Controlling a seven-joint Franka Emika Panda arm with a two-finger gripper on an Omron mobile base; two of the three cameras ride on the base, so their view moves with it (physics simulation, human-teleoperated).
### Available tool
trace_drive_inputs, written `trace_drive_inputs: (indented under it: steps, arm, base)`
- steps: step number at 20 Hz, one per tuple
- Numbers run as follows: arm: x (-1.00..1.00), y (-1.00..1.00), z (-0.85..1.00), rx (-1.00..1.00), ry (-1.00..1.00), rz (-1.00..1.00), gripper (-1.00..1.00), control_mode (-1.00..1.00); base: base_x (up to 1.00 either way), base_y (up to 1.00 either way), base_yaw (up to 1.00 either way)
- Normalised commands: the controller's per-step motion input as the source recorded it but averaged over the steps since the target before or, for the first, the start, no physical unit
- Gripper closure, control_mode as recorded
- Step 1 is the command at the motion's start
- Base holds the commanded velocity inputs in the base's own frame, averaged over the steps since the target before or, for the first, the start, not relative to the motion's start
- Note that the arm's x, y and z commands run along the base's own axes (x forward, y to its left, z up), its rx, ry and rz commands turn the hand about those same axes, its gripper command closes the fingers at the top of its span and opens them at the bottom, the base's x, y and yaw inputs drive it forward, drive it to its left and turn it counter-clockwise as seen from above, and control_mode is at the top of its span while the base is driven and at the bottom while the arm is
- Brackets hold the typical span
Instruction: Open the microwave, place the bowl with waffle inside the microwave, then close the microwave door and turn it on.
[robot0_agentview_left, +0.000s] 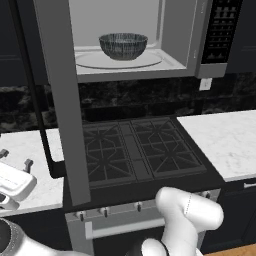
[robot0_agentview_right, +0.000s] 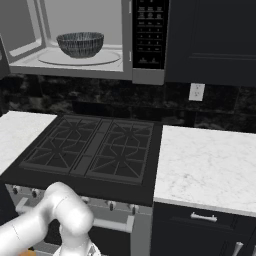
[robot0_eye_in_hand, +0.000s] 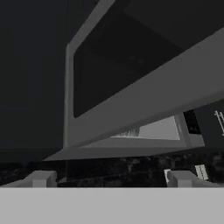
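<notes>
Bowl (robot0_agentview_left: 123, 46) sat on the turntable inside the microwave (robot0_agentview_right: 127, 70), well above the gripper (robot0_eye_in_hand: 111, 179); jaws wide, holding nothing; microwave door (robot0_agentview_left: 60, 95) swung open.

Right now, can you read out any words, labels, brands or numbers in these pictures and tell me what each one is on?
No text can be read.
Microwave button panel: rows of pale marks, too small and blurred to read.
Bowl: streaks only, no lettering.
Wall outlet: no marking.
Stove knobs: too small to tell.
</notes>
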Motion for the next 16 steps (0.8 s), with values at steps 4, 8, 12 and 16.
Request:
trace_drive_inputs:
  steps: [4, 8, 12, 16]
  arm:
    - [0.00, 0.23, 0.09, 0.00, -0.04, -0.12, -1.00, -1.00]
    - [0.00, 0.04, 0.15, 0.00, 0.00, -0.10, -1.00, -1.00]
    - [0.00, 0.00, 0.07, 0.00, 0.00, -0.09, -1.00, -1.00]
    - [0.00, 0.00, 0.11, 0.00, 0.00, -0.07, -1.00, -1.00]
  base:
    - [0.00, 0.00, 0.00]
    - [0.00, 0.00, 0.00]
    - [0.00, 0.00, 0.00]
    - [0.00, 0.00, 0.00]
